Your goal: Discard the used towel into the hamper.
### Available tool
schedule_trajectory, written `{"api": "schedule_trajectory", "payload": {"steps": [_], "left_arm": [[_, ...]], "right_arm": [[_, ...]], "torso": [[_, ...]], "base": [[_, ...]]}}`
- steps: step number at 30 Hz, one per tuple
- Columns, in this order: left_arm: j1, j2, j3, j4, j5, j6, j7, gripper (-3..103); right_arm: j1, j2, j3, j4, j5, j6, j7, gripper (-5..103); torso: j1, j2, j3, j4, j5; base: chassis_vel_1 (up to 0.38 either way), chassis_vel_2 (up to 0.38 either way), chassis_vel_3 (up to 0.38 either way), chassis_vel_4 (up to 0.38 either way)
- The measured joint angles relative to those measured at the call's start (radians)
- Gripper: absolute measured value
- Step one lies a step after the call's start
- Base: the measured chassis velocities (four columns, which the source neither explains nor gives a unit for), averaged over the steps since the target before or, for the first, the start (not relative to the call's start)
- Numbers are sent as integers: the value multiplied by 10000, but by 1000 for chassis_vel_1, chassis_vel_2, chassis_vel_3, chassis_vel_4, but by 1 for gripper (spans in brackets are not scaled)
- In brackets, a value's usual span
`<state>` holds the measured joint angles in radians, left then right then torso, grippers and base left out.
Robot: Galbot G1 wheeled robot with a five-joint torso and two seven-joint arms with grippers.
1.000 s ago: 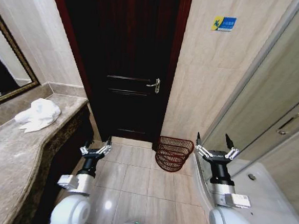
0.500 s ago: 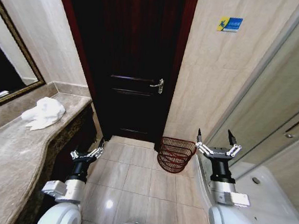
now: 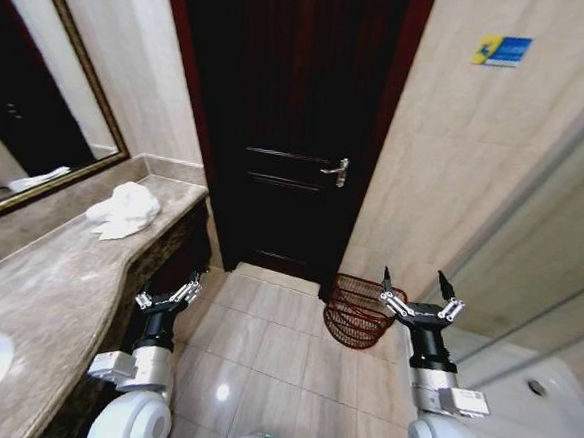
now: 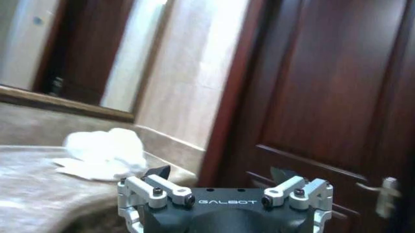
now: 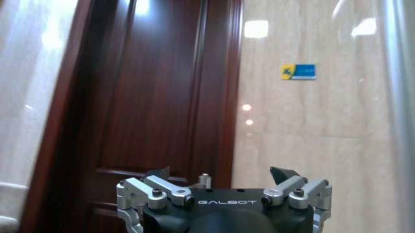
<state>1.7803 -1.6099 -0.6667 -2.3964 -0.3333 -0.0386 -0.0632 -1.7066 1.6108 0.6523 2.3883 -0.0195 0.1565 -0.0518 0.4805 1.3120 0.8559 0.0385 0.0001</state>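
Marble counter holds towel; hamper by door; both hands apart.

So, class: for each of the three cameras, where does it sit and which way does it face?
Head: looks forward and down at door, counter, towel, hamper; left gripper and right gripper show.
Left wrist: faces towel, door; own open fingers.
Right wrist: faces door, wall sign; own open fingers.
Shared: door, all three.

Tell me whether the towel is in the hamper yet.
Not yet. The towel lies crumpled on the counter by the mirror; the hamper stands on the floor near the door, apart from it.
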Motion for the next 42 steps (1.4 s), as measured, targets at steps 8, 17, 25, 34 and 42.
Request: {"api": "schedule_trajectory", "payload": {"steps": [8,17,25,34,42], "left_arm": [[-104,1,27,139,235,-80,-45,100],[-34,7,135,246,1649,-77,-444,100],[46,11,106,457,2119,-503,-692,103],[73,15,160,458,2263,-545,-617,98],[-3,16,127,275,1962,-242,-634,100]], "right_arm": [[259,-131,17,-145,580,-143,27,100],[533,-763,-89,-96,825,-133,83,100],[591,-652,-320,-364,761,-308,212,100],[392,-552,-337,-244,721,-312,184,100],[274,-449,-347,-173,722,-160,93,100]], "torso": [[-1,0,-1,0,0],[1,0,1,3,0],[-1,0,0,0,-1],[-2,0,-1,0,-1],[-2,1,-1,1,0]], "base": [[123,106,101,108],[93,100,114,101],[9,6,6,11],[0,0,0,0],[-67,81,73,-76]]}}
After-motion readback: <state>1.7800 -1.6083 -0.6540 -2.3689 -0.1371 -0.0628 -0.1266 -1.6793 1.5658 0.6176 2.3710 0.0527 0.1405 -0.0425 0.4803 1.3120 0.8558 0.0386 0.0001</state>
